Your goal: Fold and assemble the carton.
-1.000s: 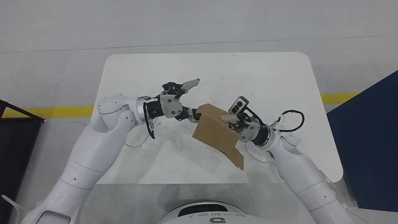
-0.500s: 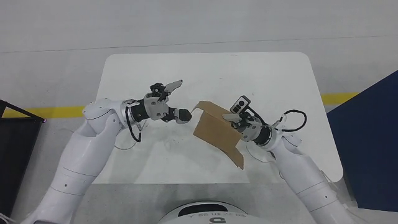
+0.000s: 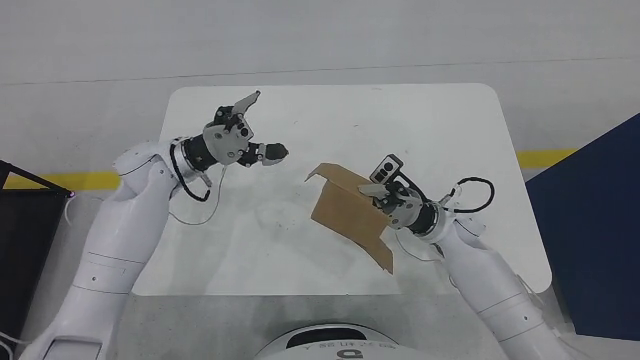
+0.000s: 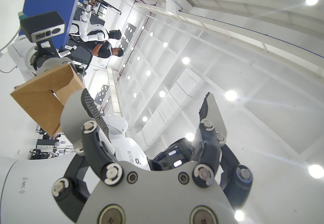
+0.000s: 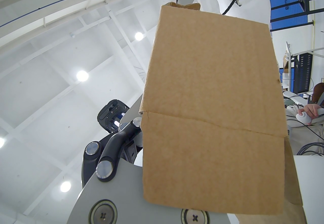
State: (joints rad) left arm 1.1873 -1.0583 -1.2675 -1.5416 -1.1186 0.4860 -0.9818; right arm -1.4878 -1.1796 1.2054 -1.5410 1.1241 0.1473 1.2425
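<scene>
The right pincer [image 3: 380,198] is clamped on the carton [image 3: 350,216] and holds it tilted above the table [image 3: 430,120], centre-right of the top view. The left pincer [image 3: 266,122], upper left, gapes wide and empty, well apart from it. By my reading only 1 fold is begun. The flaps are not yet closed, and most of the assembly is left.

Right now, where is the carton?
Top view: the carton is near the table's middle, held by the right gripper, clear of the left gripper.
</scene>
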